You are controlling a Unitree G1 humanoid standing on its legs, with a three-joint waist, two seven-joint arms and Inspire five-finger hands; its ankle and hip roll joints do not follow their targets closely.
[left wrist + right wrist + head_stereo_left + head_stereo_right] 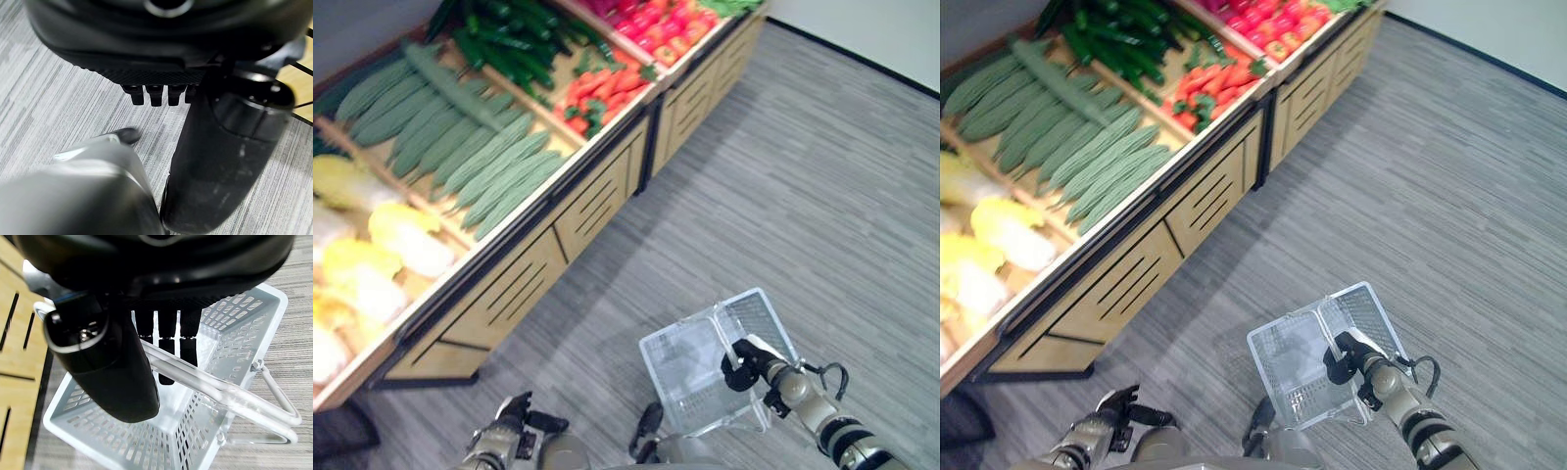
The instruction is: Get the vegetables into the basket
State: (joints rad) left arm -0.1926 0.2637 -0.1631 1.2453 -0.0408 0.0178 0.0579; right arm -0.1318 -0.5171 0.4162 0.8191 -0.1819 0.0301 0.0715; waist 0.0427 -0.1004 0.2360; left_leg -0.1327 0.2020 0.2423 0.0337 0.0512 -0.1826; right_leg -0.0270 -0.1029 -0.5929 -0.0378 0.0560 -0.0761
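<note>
Right hand [746,370] is curled round the handle of the white perforated plastic basket [685,377], carried low on the robot's right side over the grey striped floor [803,196]; the right wrist view shows fingers [166,352] hooked under the clear handle bar [215,389] with the thumb on the near side. Basket interior looks empty, no vegetables in yet.

Left hand [514,416] hangs low at the robot's left, holding nothing. In its wrist view the fingers [151,95] appear only as short stubs past the palm, but the hand is open; thumb stands out beside them.

Vegetables are all up on the slanted wooden display stand [509,284], forward and to the robot's left, well apart from both hands. Nearest bin: pale yellow-white cabbages [396,240]. Next along: long ridged light-green gourds [489,162], long axes roughly parallel, running diagonally up the slope. Beyond those: dark green cucumbers [514,44], then orange carrots, then red produce [656,22] at the far end.

Key relation: the free left hand is on the stand side and nearer the produce; the basket sits on the opposite side. My read: the left hand picks, crossing a gourd's long axis, then carries it rightward to the basket.
</note>
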